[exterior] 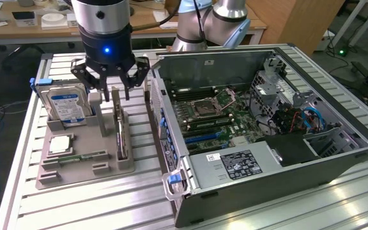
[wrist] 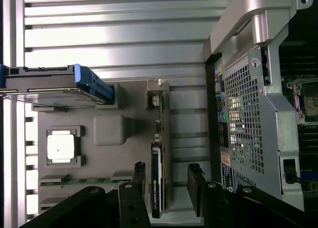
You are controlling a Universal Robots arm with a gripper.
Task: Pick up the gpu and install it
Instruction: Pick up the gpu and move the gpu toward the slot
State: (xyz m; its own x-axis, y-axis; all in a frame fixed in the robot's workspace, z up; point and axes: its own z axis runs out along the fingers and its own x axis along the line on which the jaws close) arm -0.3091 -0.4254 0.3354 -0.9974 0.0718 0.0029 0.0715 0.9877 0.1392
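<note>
In the exterior view, the graphics card (exterior: 120, 132) stands on its long edge in a slot of the grey holder tray (exterior: 97, 136), on the exterior view's left of the open computer case (exterior: 267, 191). I'd say it is kept upright like that so a claw can come straight down over its top edge. A hard drive (exterior: 65, 106) stands in its own slot further to that left, and a square chip (exterior: 59, 143) lies flat nearer the camera. The claw (exterior: 114, 90) hangs over the far end of the card, fingers spread wide and pointing down, one to each side of the card's top edge. It holds nothing.

In the wrist view, the card (wrist: 158, 163) shows edge-on as a thin dark strip in the tray (wrist: 99, 161). The claw (wrist: 166, 181) straddles it, with a dark finger (wrist: 139, 176) close beside one face and the other finger further off the opposite face. I see a gap on both sides, so it looks lined up, not gripping. The case's perforated back panel (wrist: 248, 118) sits just beside the tray.
</note>
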